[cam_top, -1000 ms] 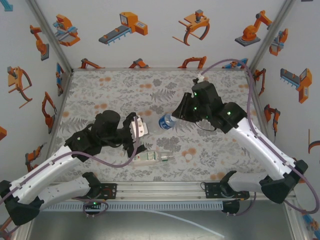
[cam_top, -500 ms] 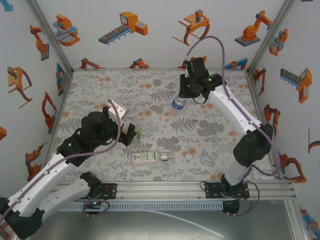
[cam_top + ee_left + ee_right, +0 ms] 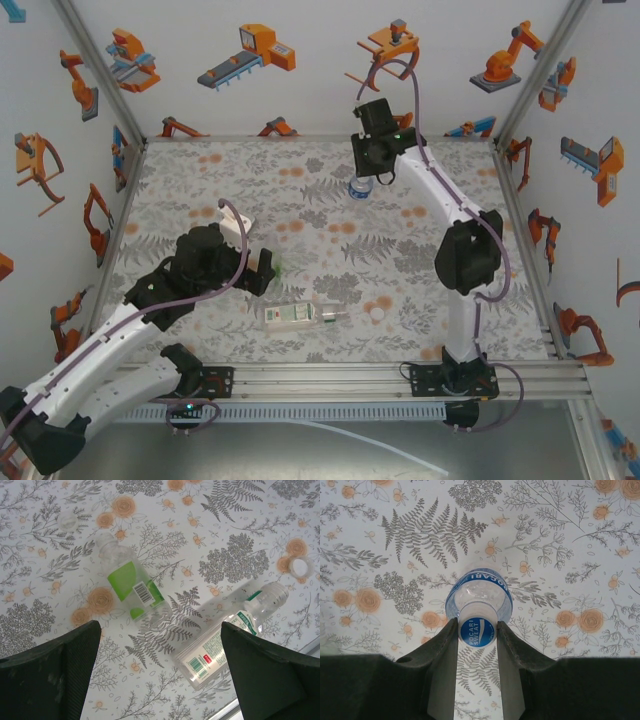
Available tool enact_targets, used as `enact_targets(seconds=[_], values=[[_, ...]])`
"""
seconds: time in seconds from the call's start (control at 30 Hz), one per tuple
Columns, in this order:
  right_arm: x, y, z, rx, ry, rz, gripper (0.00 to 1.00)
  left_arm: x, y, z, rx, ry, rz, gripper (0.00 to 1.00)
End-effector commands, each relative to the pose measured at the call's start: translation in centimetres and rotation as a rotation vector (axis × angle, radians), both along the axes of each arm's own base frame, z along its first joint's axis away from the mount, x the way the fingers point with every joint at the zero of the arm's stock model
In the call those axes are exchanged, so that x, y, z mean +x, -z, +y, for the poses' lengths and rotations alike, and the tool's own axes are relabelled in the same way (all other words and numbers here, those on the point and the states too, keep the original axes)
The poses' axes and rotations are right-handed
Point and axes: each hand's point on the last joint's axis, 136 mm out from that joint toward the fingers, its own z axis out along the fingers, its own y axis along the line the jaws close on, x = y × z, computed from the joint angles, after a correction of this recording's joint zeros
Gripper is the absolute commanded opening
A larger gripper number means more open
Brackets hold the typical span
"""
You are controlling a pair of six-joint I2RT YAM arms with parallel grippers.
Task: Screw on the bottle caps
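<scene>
My right gripper is shut on the blue-printed cap of the squat blue-labelled bottle, which stands upright under it. In the top view this bottle is at the far side of the table, below the right gripper. The green-labelled bottle lies on its side, uncapped. The white-labelled bottle lies beside it, also near the front edge. One loose white cap rests past the white-labelled bottle's neck, another cap beyond the green one. My left gripper hangs open above both lying bottles, holding nothing.
The floral tablecloth covers the table. White walls with robot stickers close in the back and sides. The aluminium rail runs along the front edge, close to the white-labelled bottle. A loose cap lies right of that bottle.
The right arm has stretched out, carrying the blue-labelled bottle from mid-table to the far side. The left arm has drawn back a little from the lying bottles.
</scene>
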Motion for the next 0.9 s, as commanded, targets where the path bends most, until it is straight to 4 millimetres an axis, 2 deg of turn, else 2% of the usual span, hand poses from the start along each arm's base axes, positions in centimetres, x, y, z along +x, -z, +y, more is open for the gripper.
enact_targets(seconds=[0.0,0.17,0.33,0.43,0.67,0.87], values=[[0.9,-0.7,0.0,0.006,-0.005,-0.026,0.00,0.2,-0.2,-0.1,-0.026,-0.011,0.006,0.97],[0.9,0.3,-0.2,-0.005,0.003,-0.009,0.05,0.2,0.1,-0.3,-0.009,0.003,0.024,0.97],[0.8,0.2,-0.5,-0.014,0.013,-0.014,0.40,0.2,0.4,-0.6,-0.011,0.010,0.036,0.97],[0.8,-0.3,-0.5,-0.012,0.015,-0.023,0.52,0.1,0.4,-0.6,-0.015,0.009,0.041,0.97],[-0.1,-2.9,-0.6,0.009,0.004,-0.046,0.57,-0.2,0.6,-1.1,-0.027,0.031,0.067,0.97],[-2.7,-5.6,-0.9,0.051,-0.028,-0.060,0.58,-0.2,1.0,-1.3,-0.033,0.022,0.111,0.97]])
